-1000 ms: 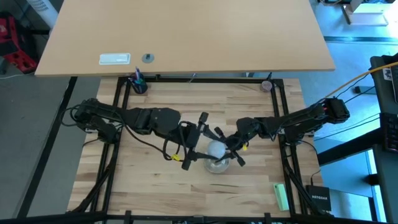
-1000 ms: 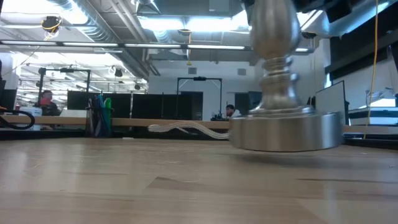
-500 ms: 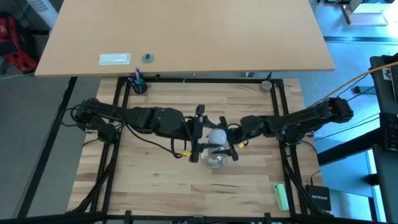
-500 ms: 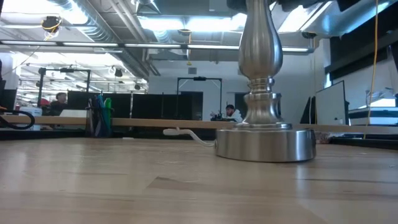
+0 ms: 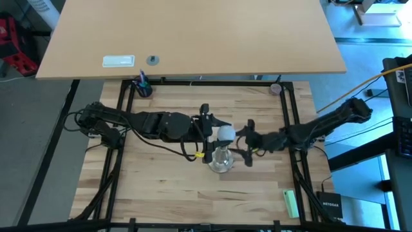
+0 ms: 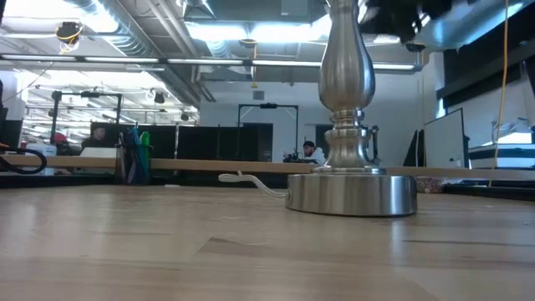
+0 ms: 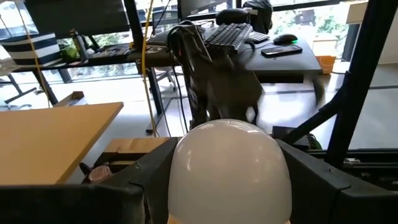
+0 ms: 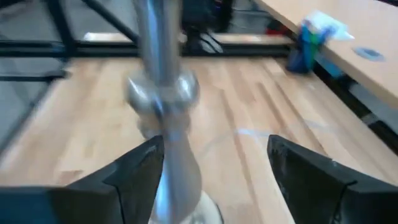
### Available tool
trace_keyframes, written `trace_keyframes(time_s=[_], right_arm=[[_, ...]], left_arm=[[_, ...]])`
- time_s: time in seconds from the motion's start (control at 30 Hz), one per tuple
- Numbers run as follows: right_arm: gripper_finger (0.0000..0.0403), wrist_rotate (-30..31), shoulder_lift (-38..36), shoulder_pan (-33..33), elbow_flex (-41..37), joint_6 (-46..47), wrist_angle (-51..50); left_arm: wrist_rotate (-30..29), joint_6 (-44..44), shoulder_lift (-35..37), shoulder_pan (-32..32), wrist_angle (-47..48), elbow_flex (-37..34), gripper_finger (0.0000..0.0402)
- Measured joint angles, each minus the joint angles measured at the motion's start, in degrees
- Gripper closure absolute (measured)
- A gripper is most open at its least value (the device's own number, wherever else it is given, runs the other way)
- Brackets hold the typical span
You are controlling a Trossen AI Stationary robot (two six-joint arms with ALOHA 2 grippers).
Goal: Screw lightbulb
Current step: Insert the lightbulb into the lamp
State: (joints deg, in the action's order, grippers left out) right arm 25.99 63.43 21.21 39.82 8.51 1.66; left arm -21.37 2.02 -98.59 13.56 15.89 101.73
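Note:
The white lightbulb (image 5: 224,134) sits high above the silver stand (image 5: 220,161), whose round base (image 6: 351,192) lies flat on the wooden table. My left gripper (image 5: 212,134) reaches in from the table's left and is shut on the bulb (image 7: 229,168). The socket is hidden under the bulb. My right gripper (image 5: 244,144) stands open just right of the stand, holding nothing. In the right wrist view the stand's stem (image 8: 163,93) rises ahead of the open gripper (image 8: 214,168), close to one finger. My left gripper pinches the bulb's rounded globe by its two sides (image 7: 180,174) between its two fingers (image 7: 134,186). The fingers lie nearly level and come from the table's left. The bulb stands upright over the stand's top; its base is hidden below the globe.
A blue pen cup (image 5: 143,87) stands at the table's far left corner and a small round thing (image 5: 277,88) at the far right. A green block (image 5: 291,203) lies at the near right. Black frame rails (image 5: 119,154) run along the table's sides.
My right gripper has opened, let go of the stand's stem, rolled and drawn back toward the table's right edge. The stand, held just off the table a second ago, has come down with its base flat on the table. My left gripper has turned its wrist while staying on the bulb.

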Motion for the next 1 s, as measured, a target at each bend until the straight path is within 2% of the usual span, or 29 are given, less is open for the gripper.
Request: trace_keyframes(time_s=[0.17,0.27,0.37,0.43,0.6,0.77,0.9,1.0], right_arm=[[0.0125,13.7,8.0,5.2,-3.3,2.2,15.8],[0.0127,18.6,13.4,7.5,-3.3,1.5,24.7],[0.0128,19.3,17.0,9.2,-2.3,0.3,28.6],[0.0128,21.4,17.4,10.0,-2.0,0.1,27.3],[0.0128,26.2,17.6,9.8,-1.2,-0.2,31.7],[0.0128,26.7,22.3,9.1,-1.2,-1.7,39.1],[0.0128,30.2,26.0,9.1,-1.3,-7.7,47.7],[0.0136,29.9,27.4,8.4,-1.3,-10.2,51.4]], left_arm=[[-0.1,-0.4,0.1,0.0,0.9,0.0,0.018],[-0.5,-0.5,0.1,0.1,1.1,0.0,0.018],[-0.4,-0.6,0.1,0.0,0.4,0.0,0.018],[-0.4,-0.6,0.1,0.0,0.6,0.0,0.018],[-0.4,-0.5,0.1,0.0,0.7,0.0,0.018],[-0.2,-0.8,0.1,-0.2,0.7,0.0,0.018],[-0.2,-1.3,0.1,-0.3,0.6,0.0,0.018],[-0.3,-1.6,0.1,-0.3,0.6,0.0,0.018]])
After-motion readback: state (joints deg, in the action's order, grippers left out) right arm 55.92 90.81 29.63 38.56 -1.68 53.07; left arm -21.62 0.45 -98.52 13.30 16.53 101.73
